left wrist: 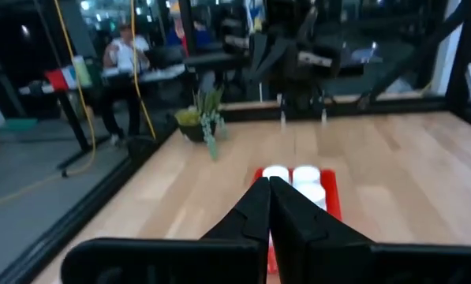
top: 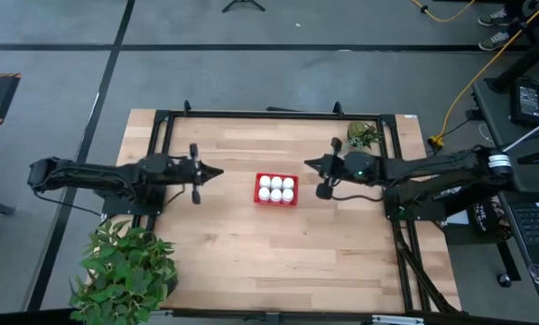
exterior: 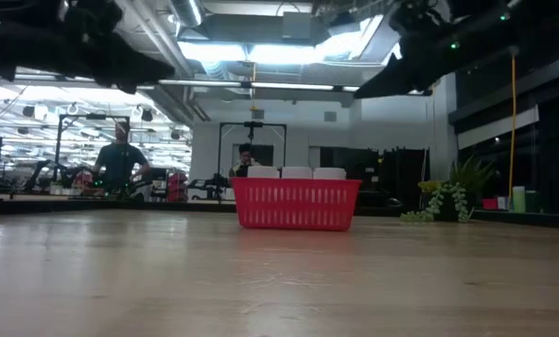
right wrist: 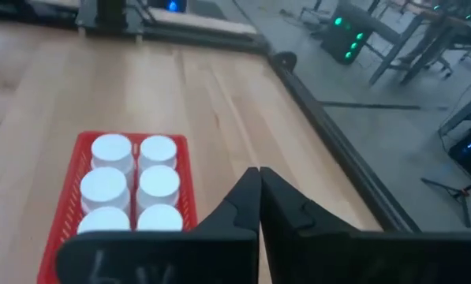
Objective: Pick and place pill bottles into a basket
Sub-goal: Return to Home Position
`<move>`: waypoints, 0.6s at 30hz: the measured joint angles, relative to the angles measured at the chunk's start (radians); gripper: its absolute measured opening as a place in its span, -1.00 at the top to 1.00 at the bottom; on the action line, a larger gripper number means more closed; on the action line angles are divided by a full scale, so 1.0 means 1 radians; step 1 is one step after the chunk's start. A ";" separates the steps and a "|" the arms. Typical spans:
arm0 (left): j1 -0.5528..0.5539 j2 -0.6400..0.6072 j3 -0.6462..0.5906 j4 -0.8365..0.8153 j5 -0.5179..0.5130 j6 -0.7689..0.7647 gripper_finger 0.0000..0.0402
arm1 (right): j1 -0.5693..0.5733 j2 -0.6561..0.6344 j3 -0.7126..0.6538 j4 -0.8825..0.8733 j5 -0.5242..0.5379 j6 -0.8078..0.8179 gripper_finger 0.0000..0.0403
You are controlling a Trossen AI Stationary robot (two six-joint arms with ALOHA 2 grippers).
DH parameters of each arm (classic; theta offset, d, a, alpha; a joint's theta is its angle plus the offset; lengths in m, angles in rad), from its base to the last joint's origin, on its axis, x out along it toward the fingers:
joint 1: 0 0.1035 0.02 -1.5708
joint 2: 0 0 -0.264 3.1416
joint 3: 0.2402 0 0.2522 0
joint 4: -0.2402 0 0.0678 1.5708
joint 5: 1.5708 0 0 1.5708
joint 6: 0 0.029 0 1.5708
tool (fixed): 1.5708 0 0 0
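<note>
Status: all six small white round-capped pill bottles [top: 276, 182] sit upright in two rows of three in the small red perforated plastic basket [exterior: 296, 206], mid-table on the light wooden tabletop [top: 215, 244]. No bottles are left on the wood.

Left gripper [top: 218, 171] hangs just left of the basket, right gripper [top: 309, 164] just right of it. Both point inward at it, fingers pressed together, nothing held. In the low view both are well above the basket rim.

Homing, my read:
- Pull each arm straight back along its own line, away from the basket. No sweep across it.
- Hold height until clear, fingers kept together.
- Left arm: watch the big leafy potted plant [top: 125, 266] at the near left corner.
- Right arm: watch the small green plant [top: 363, 135] at the far right corner.
- Basket looks light, so any nudge would likely shift it.
</note>
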 joint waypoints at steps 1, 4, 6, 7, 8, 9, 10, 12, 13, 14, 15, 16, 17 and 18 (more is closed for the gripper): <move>0.000 -0.030 -0.012 -0.004 0.000 0.006 0.99 | -0.005 -0.020 -0.010 -0.002 0.000 0.002 0.98; 0.000 -0.112 -0.048 -0.005 -0.002 0.013 0.99 | -0.024 -0.083 -0.030 -0.005 -0.053 -0.008 0.99; 0.000 -0.158 -0.072 -0.004 -0.015 0.001 1.00 | -0.051 -0.130 -0.049 -0.004 -0.113 -0.009 0.99; 0.000 -0.179 -0.085 -0.002 -0.018 -0.002 1.00 | -0.068 -0.153 -0.061 0.000 -0.152 -0.005 0.99; 0.000 -0.202 -0.100 -0.004 -0.019 -0.002 1.00 | -0.085 -0.174 -0.074 0.005 -0.191 -0.003 0.99; 0.000 -0.224 -0.112 -0.004 -0.019 -0.002 0.99 | -0.101 -0.197 -0.090 0.010 -0.227 0.000 0.99; 0.000 -0.240 -0.120 -0.005 -0.019 -0.002 0.99 | -0.118 -0.219 -0.103 0.012 -0.250 0.007 0.99; 0.000 -0.272 -0.134 -0.004 -0.019 -0.002 0.99 | -0.148 -0.261 -0.122 0.009 -0.276 0.018 0.99; 0.000 -0.286 -0.141 -0.004 -0.019 -0.001 0.99 | -0.164 -0.283 -0.131 0.006 -0.279 0.018 0.99; 0.000 -0.297 -0.147 -0.003 -0.019 0.005 0.99 | -0.178 -0.305 -0.140 0.004 -0.280 0.017 0.99; 0.000 -0.307 -0.155 -0.001 -0.018 0.008 1.00 | -0.191 -0.328 -0.149 0.003 -0.282 0.017 0.99; 0.000 -0.320 -0.166 -0.004 -0.017 0.009 1.00 | -0.206 -0.350 -0.158 0.003 -0.293 0.017 0.99; 0.000 -0.330 -0.174 -0.009 -0.017 0.009 0.99 | -0.220 -0.374 -0.168 0.003 -0.318 0.017 0.99; 0.000 -0.338 -0.174 -0.024 -0.017 0.005 0.99 | -0.234 -0.399 -0.176 0.003 -0.350 0.017 0.99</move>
